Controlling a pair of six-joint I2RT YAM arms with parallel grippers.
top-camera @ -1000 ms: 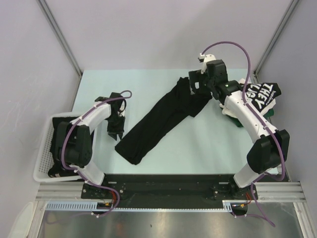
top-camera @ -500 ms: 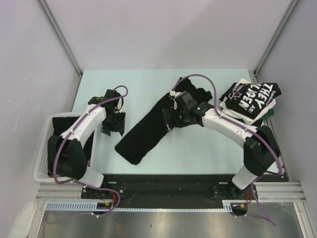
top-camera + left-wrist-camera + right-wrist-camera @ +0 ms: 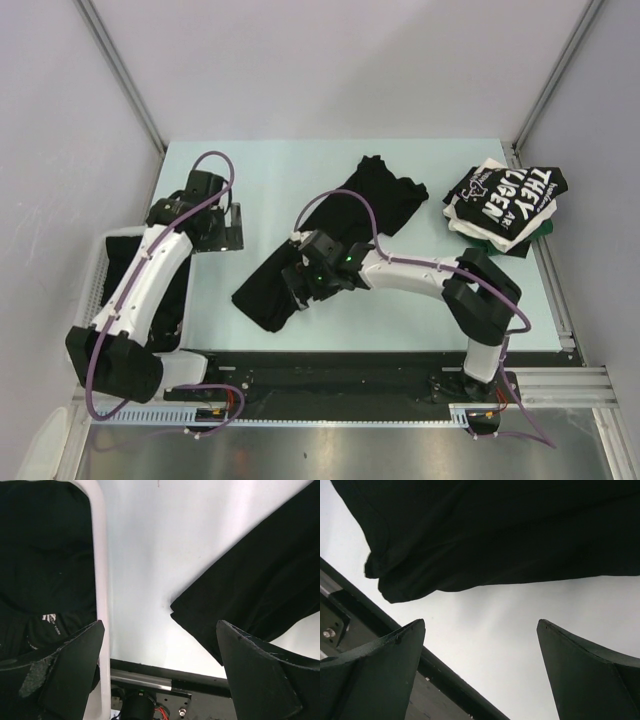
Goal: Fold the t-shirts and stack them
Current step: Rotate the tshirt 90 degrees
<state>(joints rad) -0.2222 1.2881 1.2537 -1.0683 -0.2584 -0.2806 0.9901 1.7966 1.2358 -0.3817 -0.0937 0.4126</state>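
One black t-shirt (image 3: 335, 235), folded into a long strip, lies diagonally across the table. My right gripper (image 3: 294, 284) hovers open over its near left end. In the right wrist view that shirt's hem (image 3: 495, 535) fills the top, with bare table between the open gripper (image 3: 480, 625). My left gripper (image 3: 228, 226) stands open to the left of the strip and holds nothing. Its wrist view shows the gripper (image 3: 160, 625) empty, with the shirt's corner (image 3: 260, 585) at the right. A stack of folded t-shirts (image 3: 505, 200) with white lettering on top sits at the far right.
A white mesh basket (image 3: 88, 325) with dark t-shirts (image 3: 45, 555) inside stands at the left edge; its rim (image 3: 100, 580) is close beside my left fingers. The black base rail (image 3: 330, 365) runs along the near edge.
My left gripper opened and drew back up and left, away from the strip's near end. My right arm swept from the strip's far end down to its near left end.
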